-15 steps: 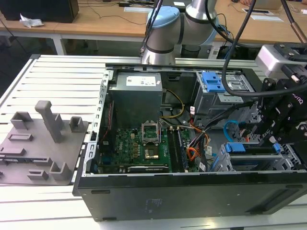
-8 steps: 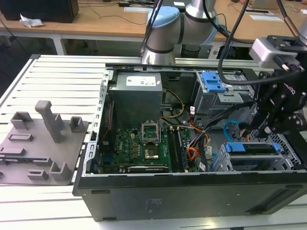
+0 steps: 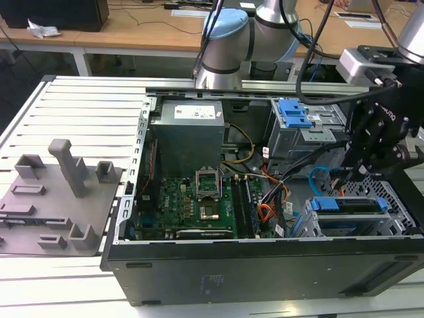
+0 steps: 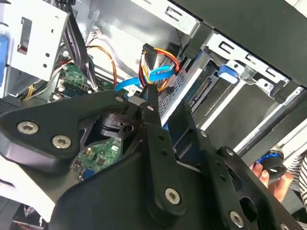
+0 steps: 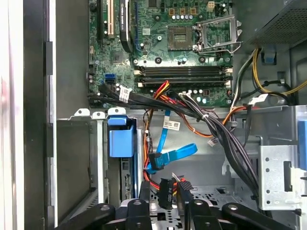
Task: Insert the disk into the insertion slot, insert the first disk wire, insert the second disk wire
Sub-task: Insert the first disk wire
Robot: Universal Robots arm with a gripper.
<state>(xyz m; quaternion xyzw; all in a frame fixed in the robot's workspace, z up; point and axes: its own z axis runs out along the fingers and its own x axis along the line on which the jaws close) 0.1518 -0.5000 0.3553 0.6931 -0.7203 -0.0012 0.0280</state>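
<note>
— While the pincer [image 5: 165, 184] hung over the case's front corner, where did we make out the disk [image 5: 121, 140]?

— Down in the insertion slot [image 3: 344, 222], with its blue carrier level with the grey cage. In the exterior view its long side ran across the picture, along the case's near wall.

— And the pincer itself?

— Spread, we judged, and pinching nothing. In the second wrist view we saw cage metal through the gap.

— What did the move turn on, then?

— On two wire ends. The black plug [image 5: 166, 196] with red, orange and yellow leads lay just ahead of the pincer, on its line. The blue wire [image 5: 175, 153] curled just beside that plug. Both sat near the disk's end, between the pincer and the motherboard [image 5: 182, 43].

— Were they plugged in?

— We could not tell. The disk's socket edge was hidden behind the carrier and the cage rail, so we saw neither connector meet it. A black cable bundle [image 5: 225, 143] crossed close by as well.

— Anything else hard to read?

— Most of the disk was buried in the cage, so we went by its carrier alone. In the second wrist view a hand [image 4: 278, 179] at the corner held something round and blue that we could not name.
</note>
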